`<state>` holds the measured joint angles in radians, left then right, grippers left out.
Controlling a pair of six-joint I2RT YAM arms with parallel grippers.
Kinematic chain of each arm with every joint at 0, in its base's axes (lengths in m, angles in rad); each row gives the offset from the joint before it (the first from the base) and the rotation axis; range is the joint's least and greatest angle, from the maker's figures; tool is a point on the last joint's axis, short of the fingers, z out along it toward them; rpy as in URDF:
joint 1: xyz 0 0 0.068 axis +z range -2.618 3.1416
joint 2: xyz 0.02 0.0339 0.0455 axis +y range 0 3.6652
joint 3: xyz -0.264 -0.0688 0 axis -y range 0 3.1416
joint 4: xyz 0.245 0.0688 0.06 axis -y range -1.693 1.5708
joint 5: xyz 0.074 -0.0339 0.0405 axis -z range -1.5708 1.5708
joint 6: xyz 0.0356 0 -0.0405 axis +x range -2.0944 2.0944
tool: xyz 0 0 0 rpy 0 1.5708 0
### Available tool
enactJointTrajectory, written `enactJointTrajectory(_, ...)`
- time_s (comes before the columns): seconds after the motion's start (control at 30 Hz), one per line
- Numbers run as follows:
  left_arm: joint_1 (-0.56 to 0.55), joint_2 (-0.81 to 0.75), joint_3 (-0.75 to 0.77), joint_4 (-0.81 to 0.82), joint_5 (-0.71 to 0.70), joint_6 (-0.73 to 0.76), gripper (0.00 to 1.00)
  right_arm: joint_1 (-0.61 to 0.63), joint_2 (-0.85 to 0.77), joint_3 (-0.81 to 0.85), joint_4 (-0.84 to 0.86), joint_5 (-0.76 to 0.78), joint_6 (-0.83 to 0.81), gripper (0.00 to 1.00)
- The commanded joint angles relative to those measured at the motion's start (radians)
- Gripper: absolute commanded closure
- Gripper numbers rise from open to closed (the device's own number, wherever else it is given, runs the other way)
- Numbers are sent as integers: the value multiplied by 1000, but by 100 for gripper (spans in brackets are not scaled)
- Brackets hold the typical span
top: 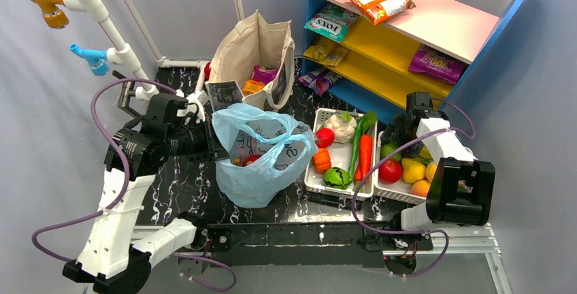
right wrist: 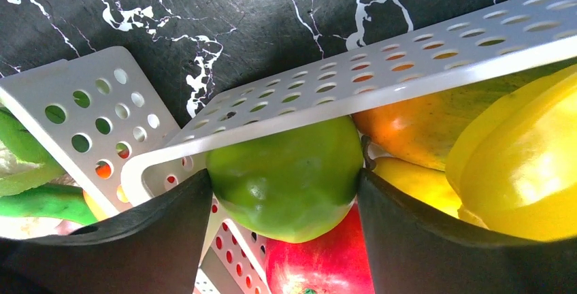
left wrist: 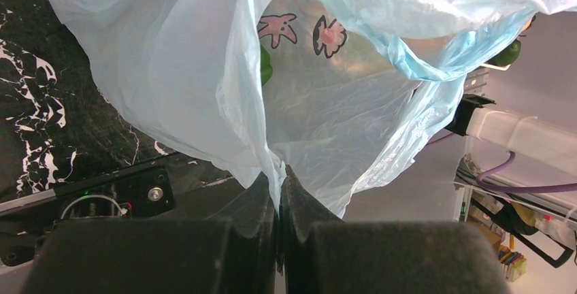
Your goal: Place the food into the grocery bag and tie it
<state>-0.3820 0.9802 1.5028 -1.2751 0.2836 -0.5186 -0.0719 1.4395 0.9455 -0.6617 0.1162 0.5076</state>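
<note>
The light-blue grocery bag [top: 262,154] stands open in the middle of the black table. My left gripper [top: 216,150] is shut on the bag's left rim; in the left wrist view the thin plastic [left wrist: 326,117] is pinched between the jaws [left wrist: 279,185]. A red piece of food [top: 249,160] lies inside the bag. My right gripper [top: 393,143] is down in the right white basket [top: 394,195], with its fingers closing on both sides of a green fruit [right wrist: 286,171]. A red fruit [right wrist: 320,260] lies just under it and yellow fruits [right wrist: 517,165] beside it.
A second white basket [top: 320,186] between bag and right basket holds a carrot, cauliflower and other vegetables. A beige canvas tote [top: 255,52] stands behind the bag. A coloured shelf [top: 422,18] with snack packs fills the back right. A white peg rack [top: 102,15] is at the back left.
</note>
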Motion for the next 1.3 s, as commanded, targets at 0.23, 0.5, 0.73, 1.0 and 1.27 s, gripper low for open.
enactJointTrajectory(0.23, -5, -4, 16, -19, -12, 8, 100, -5, 25, -32, -1, -10, 9, 69)
enactJointTrajectory(0.5, -3, -10, 4, -7, -3, 0, 100, -5, -46, 62, -97, -14, 15, 81)
enactJointTrajectory(0.73, -4, -12, -3, 5, 8, -5, 100, -6, -123, 148, -189, -9, 20, 81)
enactJointTrajectory(1.0, -4, -15, -8, 11, 20, -8, 100, -5, -194, 243, -267, -37, 46, 81)
enactJointTrajectory(1.27, -4, -16, -8, 10, 29, -8, 100, 18, -260, 361, -310, -145, 47, 81)
